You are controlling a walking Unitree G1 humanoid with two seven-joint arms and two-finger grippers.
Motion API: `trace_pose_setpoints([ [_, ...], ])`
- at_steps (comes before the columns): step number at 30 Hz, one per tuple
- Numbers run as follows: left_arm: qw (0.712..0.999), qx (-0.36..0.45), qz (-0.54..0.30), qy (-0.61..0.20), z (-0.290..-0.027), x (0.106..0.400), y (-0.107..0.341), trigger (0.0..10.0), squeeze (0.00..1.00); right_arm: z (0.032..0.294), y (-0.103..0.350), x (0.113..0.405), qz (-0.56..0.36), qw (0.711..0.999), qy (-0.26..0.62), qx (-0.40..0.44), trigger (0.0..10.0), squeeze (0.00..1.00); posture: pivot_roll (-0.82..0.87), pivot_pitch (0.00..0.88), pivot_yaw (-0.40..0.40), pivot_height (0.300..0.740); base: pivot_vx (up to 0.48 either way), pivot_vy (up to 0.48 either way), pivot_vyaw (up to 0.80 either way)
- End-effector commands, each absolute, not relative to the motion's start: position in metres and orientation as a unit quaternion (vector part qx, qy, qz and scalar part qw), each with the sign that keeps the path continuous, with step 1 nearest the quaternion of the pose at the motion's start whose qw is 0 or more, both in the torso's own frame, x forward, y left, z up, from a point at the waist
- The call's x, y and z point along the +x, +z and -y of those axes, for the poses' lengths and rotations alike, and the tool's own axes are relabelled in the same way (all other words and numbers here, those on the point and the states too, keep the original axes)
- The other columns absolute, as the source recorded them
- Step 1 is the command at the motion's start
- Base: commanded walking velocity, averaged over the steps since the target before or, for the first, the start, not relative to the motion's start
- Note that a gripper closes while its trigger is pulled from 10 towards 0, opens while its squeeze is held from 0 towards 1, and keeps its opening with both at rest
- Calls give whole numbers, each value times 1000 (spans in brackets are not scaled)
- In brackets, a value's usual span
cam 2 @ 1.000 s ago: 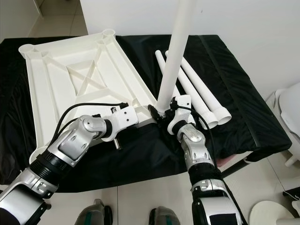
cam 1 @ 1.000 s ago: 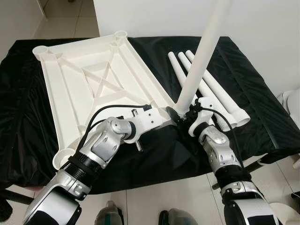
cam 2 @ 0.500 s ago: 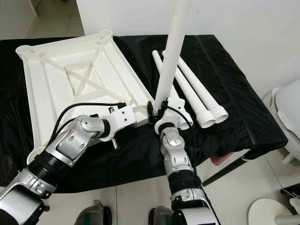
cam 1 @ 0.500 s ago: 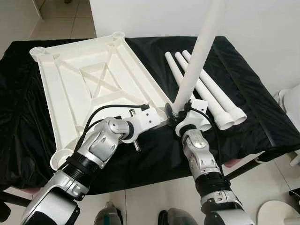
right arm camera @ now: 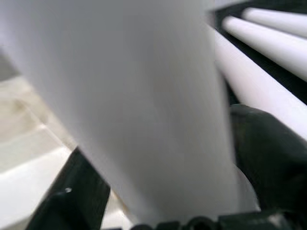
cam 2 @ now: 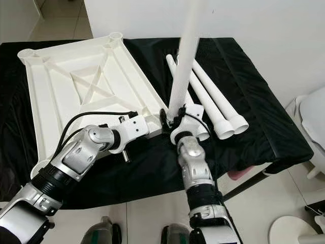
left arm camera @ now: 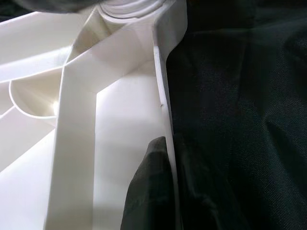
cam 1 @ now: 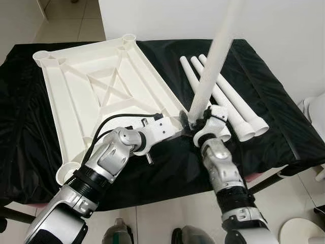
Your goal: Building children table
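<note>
- A black cloth covers the work surface, with pale floor tiles showing below its near edge and a white wall behind.
- The white tabletop lies upside down on the left half of the cloth, its ribs and cross braces facing up and a round leg socket at each visible corner.
- One white leg stands nearly upright, leaning a little to the right, with its foot at the tabletop's near right corner socket.
- Three spare legs lie side by side on the cloth just right of the standing leg, their wider ends toward the robot.
- The right gripper is closed around the foot of the standing leg; in the right wrist view a black finger shows on each side of the tube, touching it.
- The left gripper reaches to the same corner of the tabletop; in the left wrist view one dark finger lies against the inner face of the side rim, and I cannot tell how wide its fingers are set.
</note>
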State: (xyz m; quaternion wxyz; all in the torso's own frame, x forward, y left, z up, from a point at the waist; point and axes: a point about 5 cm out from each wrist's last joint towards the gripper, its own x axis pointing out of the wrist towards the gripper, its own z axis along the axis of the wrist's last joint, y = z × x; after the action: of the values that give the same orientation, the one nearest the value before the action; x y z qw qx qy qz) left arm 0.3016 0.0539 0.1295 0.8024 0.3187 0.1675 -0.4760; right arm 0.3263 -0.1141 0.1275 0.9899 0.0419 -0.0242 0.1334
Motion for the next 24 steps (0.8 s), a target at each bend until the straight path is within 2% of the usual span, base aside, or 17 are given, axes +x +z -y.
trace_pose_setpoints([
  [1, 804, 331, -160, -467, -51, 301, 128, 10000, 0, 113, 129, 326, 27, 988, 148, 46, 10000, 1000, -61, 0, -6, 740, 0, 0, 0],
  [4, 805, 332, -159, -466, -51, 302, 129, 10000, 0, 124, 133, 330, 31, 985, 169, 29, 10000, 1000, -60, 0, -8, 740, 0, 0, 0],
  [7, 805, 332, -159, -466, -51, 302, 129, 10000, 0, 124, 133, 330, 31, 985, 169, 29, 10000, 1000, -60, 0, -8, 740, 0, 0, 0],
  [9, 805, 332, -158, -465, -51, 303, 129, 10000, 0, 131, 134, 332, 28, 978, 207, 12, 10000, 1000, -58, 0, -8, 740, 0, 0, 0],
  [10, 805, 332, -158, -465, -52, 303, 129, 10000, 0, 132, 131, 332, 20, 972, 236, 3, 10000, 0, -58, 0, -6, 740, 0, 0, 0],
  [14, 805, 333, -158, -465, -52, 303, 129, 10000, 0, 139, 120, 334, -1, 959, 281, -29, 10000, 0, -59, 0, -1, 740, 0, 0, 0],
  [24, 802, 337, -157, -468, -51, 303, 129, 10000, 0, 145, 113, 340, -14, 951, 305, -55, 10000, 0, -52, 0, 4, 740, 0, 0, 0],
])
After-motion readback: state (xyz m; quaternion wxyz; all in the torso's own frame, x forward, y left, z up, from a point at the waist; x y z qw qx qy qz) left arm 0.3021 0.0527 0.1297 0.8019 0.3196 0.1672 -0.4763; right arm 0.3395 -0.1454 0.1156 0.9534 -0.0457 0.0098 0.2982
